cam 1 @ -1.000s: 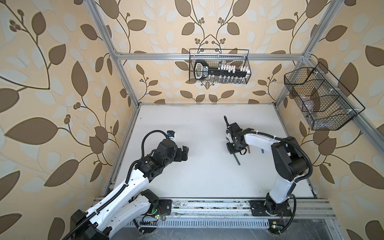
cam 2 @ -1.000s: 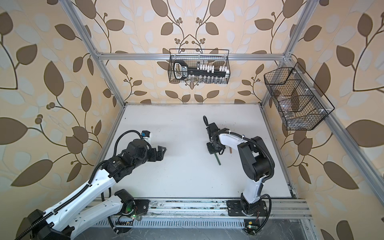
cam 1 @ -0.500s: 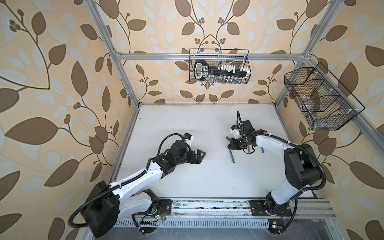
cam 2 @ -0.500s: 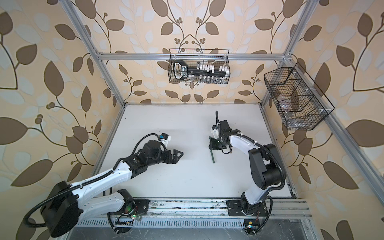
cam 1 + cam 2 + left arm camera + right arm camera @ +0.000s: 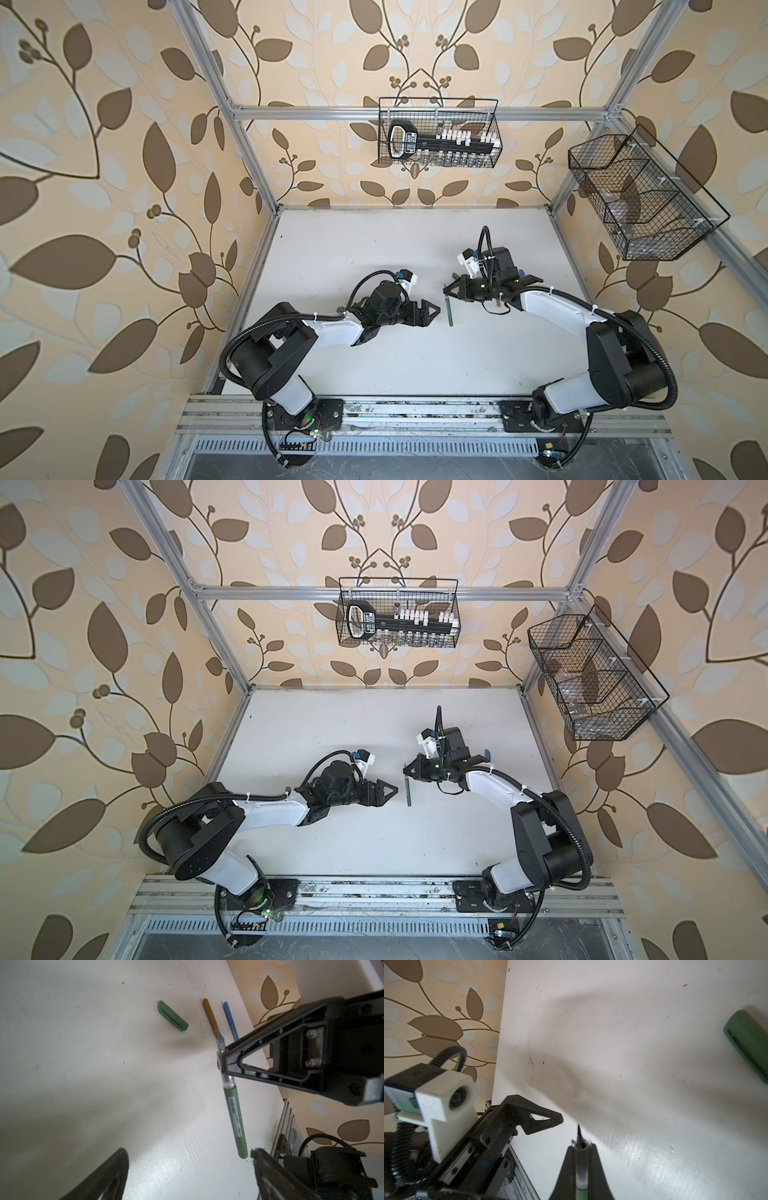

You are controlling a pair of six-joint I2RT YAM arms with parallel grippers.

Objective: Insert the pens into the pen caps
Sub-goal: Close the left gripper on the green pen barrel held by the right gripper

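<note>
Green pen (image 5: 234, 1113) hangs gripped near its tip by the right gripper (image 5: 221, 1057), apart from the green cap (image 5: 172, 1016) on the desk (image 5: 83, 1064); tan pen (image 5: 209, 1014) and blue pen (image 5: 229, 1018) lie capped near that cap. Left gripper (image 5: 188, 1157) gapes wide, empty. The green pen is not capped yet.

Both green: pen (image 5: 235, 1118), cap (image 5: 172, 1016)
</note>
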